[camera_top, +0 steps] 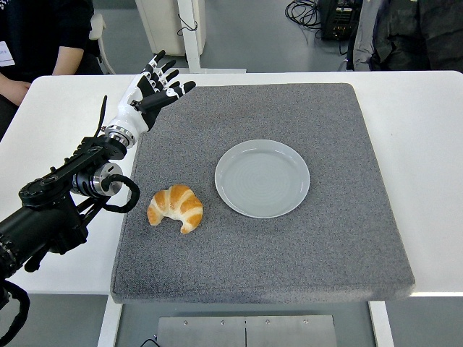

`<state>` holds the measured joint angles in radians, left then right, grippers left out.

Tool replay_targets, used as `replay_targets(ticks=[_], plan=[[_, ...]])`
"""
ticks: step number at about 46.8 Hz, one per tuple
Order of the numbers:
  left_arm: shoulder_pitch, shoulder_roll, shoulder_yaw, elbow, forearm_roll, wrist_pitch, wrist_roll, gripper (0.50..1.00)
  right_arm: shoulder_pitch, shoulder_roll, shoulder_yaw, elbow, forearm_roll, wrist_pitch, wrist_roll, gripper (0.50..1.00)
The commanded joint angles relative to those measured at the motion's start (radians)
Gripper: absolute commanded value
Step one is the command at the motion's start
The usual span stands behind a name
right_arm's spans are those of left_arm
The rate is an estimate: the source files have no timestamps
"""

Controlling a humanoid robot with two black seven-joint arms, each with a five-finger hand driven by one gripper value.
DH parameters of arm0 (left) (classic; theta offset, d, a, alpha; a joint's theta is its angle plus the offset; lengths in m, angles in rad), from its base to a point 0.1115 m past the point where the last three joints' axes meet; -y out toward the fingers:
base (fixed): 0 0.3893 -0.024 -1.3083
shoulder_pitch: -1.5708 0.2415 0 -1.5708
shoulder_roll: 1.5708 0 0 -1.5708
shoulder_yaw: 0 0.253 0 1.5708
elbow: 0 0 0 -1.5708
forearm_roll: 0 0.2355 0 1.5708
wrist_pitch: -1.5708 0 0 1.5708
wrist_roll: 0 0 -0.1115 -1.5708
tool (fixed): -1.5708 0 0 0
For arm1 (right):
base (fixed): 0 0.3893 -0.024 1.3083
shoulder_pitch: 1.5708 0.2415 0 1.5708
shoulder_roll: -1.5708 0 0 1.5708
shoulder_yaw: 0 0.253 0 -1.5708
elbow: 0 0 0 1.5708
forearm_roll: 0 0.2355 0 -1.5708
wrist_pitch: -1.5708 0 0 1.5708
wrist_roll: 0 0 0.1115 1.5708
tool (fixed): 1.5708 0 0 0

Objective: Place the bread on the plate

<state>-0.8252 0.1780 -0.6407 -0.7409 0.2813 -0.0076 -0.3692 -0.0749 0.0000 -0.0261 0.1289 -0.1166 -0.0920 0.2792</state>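
Observation:
A golden croissant (176, 207) lies on the grey mat (289, 246), left of the pale grey plate (262, 178), a short gap between them. The plate holds nothing. My left hand (155, 85) is raised over the mat's far left corner, well beyond the croissant, with its fingers spread and nothing in them. Its black arm (58, 195) runs in from the left edge, passing beside the croissant. The right arm does not show.
The mat covers most of the white table (427, 144). A person in dark clothes sits at the top left (36, 43), a hand resting near the table's corner. Cables and equipment stand on the floor behind.

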Motion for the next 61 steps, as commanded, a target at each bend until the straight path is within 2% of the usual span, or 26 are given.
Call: replay_targets(ticks=[1, 61], plan=[[0.001, -0.002, 0.001, 0.0, -0.001, 0.0, -0.001, 0.969, 0.0, 0.0, 0.0, 0.0, 0.0, 0.0, 0.0, 1.0], [-0.003, -0.008, -0.001, 0.0, -0.002, 0.001, 0.004, 0.957, 0.001, 0.0, 0.0, 0.0, 0.0, 0.0, 0.0, 1.0]])
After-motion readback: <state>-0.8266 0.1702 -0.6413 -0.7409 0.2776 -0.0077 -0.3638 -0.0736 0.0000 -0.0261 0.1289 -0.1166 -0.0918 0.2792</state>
